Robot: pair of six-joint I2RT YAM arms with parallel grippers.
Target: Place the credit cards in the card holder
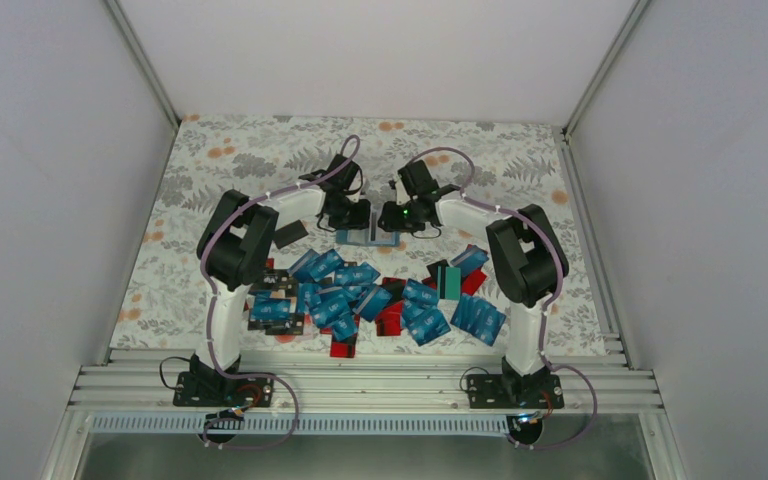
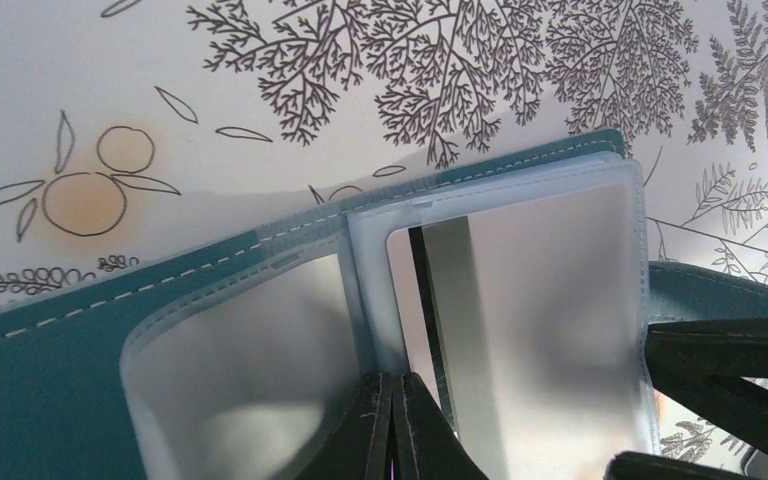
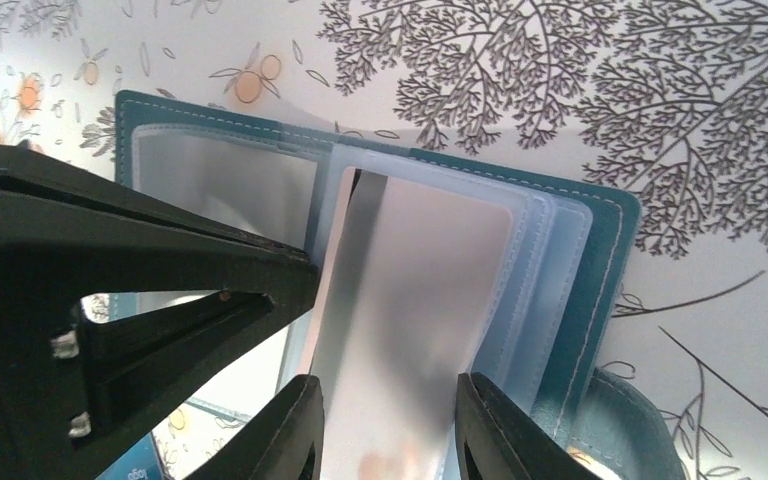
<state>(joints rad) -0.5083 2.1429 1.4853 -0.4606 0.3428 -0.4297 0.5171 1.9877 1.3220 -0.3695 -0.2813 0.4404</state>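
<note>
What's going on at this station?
The left gripper, shut, sits at the clear sleeves of the open card holder, apparently steadying it. The right gripper is part open over a grey card partly inside one sleeve. Most credit cards lie loose on the table.

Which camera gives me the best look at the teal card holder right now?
Right wrist: the card holder lies open with most of its teal cover and clear sleeves in frame. Left wrist crops it close on the sleeves and stitched edge. From above it is just a small, partly hidden sliver.
</note>
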